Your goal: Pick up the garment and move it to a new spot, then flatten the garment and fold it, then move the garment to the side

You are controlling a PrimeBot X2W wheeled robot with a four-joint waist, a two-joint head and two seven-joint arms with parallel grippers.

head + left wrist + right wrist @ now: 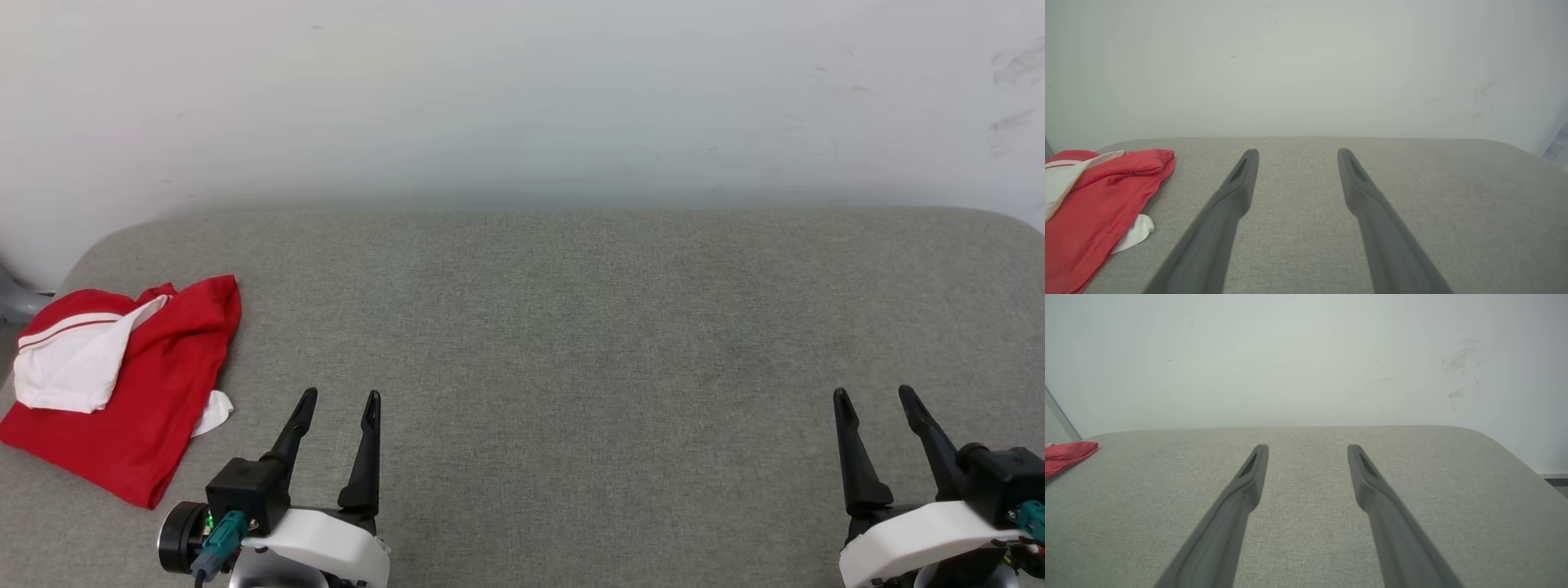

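Crumpled red jersey T-shirt with white sleeves [155,384] lies at 10 o'clock on the grey fabric counter [571,367], near my left gripper [340,398]. Its fingers and those of the right gripper [874,394] stand wide, empty. I'd swing left, pinch a raised red fold deep, then lift before dragging.

light: bright, even, diffuse | shadows: faint ones cast at the garment [155,392] right edge | focus: near parts of fingers [1208,245] rendered soft in wrist views | distortion: grey surface [571,327] far rim bowed
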